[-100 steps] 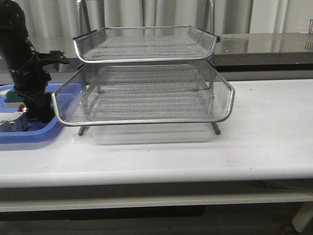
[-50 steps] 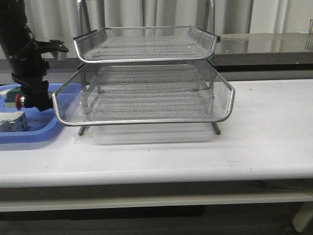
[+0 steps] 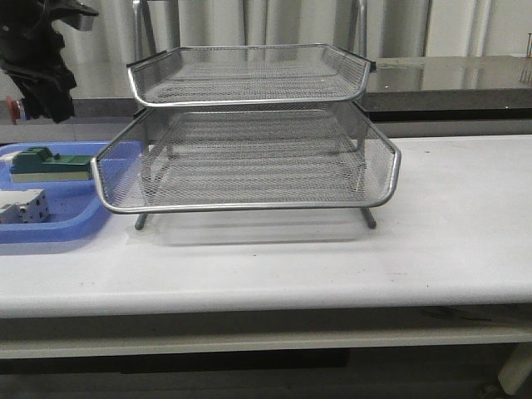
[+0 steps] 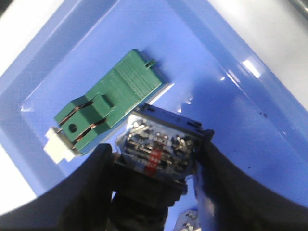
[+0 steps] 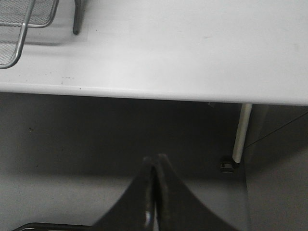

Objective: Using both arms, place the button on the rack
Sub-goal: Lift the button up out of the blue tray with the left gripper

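Observation:
The button (image 4: 159, 147) shows its blue-black rear block with metal terminals, clamped between my left gripper's (image 4: 156, 161) black fingers (image 4: 91, 178). In the front view that gripper (image 3: 35, 98) hangs high at the far left, level with the rack's top tray, and the button's red head (image 3: 10, 106) peeks out on its left side. The rack (image 3: 249, 205) is a silver wire-mesh stand in the middle of the table, and I see no object in its trays. My right gripper (image 5: 155, 166) is shut with nothing in it, hanging high past the table's front edge, out of the front view.
A flat blue tray (image 3: 62, 226) lies left of the rack, directly beneath the held button. It holds a green block (image 3: 46, 164) and a white block (image 3: 23, 206). The white table (image 5: 168, 48) stretches right of the rack, with a table leg (image 5: 240, 132) under it.
My left gripper has risen from the blue tray to the height of the rack's top tray, carrying the button. The green block is uncovered now. The rack has not moved.

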`<action>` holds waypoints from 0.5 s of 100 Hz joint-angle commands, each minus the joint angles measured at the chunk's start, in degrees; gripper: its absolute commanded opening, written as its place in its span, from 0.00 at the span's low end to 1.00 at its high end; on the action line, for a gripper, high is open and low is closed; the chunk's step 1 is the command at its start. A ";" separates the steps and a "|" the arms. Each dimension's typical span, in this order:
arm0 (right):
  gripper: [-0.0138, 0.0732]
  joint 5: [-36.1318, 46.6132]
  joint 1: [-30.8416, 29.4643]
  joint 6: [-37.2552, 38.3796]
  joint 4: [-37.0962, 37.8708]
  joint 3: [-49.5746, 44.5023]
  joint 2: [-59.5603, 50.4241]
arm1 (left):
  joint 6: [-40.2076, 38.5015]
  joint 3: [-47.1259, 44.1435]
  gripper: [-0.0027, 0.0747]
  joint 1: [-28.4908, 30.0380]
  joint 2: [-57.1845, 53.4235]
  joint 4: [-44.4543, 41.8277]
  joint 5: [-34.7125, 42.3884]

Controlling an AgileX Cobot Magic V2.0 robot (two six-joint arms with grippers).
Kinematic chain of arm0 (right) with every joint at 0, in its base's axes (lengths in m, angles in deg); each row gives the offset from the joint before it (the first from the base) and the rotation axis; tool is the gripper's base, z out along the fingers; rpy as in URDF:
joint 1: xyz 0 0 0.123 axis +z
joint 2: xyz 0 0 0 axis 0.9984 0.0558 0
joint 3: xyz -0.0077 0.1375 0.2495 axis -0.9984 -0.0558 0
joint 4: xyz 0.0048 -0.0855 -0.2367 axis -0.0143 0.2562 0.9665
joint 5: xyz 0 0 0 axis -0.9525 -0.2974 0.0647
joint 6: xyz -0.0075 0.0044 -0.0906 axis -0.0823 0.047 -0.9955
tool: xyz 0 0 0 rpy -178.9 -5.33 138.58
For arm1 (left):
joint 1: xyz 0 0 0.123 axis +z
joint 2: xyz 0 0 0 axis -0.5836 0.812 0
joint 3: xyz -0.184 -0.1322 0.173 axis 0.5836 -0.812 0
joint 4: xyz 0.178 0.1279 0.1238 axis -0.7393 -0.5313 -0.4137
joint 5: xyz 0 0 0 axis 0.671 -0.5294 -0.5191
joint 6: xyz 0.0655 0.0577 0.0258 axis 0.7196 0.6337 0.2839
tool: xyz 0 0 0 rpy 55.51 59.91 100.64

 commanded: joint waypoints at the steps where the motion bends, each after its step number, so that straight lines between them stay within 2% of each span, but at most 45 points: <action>1: 0.08 3.16 -0.14 -0.07 1.14 1.93 0.17 | -2.89 0.89 0.04 -0.23 -6.94 -0.75 -1.49; 24: 0.08 3.16 -0.14 -0.07 1.14 1.93 0.17 | -5.39 -5.98 0.04 -0.23 -15.46 1.68 -1.49; 50: 0.08 3.16 -0.14 -0.07 1.14 1.93 0.17 | -5.39 -18.66 0.04 -0.23 -26.99 10.72 -1.49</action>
